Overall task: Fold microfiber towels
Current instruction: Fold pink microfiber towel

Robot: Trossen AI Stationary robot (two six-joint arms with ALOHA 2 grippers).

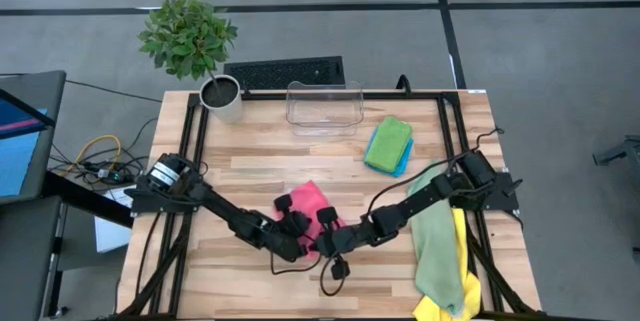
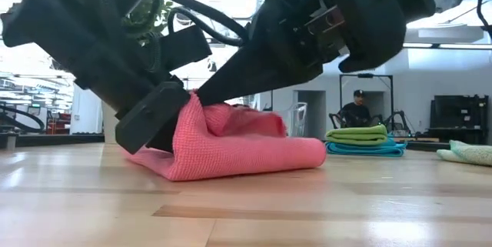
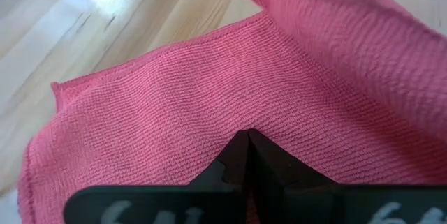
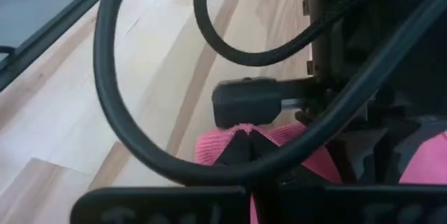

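Both arms are meeting low over the near middle of the counter [image 1: 250, 166], where the pink towel [image 1: 312, 204] is lying partly doubled over on the wood. The left end effector [image 3: 248, 155] is pinching the pink cloth, its two dark fingers drawn together on a ridge of fabric in the left wrist view. The right end effector [image 4: 246, 144] is likewise closed on an edge of the same towel, right beside the left arm's cabling. The main risk is the crowding: with the two wrists nearly touching, a small sideways move could be snagging a cable loop or knocking one arm into the other. A second risk is uneven pull; if one side is leading, the fold could be skewing or the soft weave could be slipping from a pinch, leaving a bunched roll rather than a flat half. Well apart, the folded green towel [image 1: 388, 141] is sitting on the blue towel [image 1: 402, 162] near the clear plastic bin [image 1: 323, 108], while the sage towel [image 1: 437, 246] and yellow towel [image 1: 462, 279] are waiting at the right edge.
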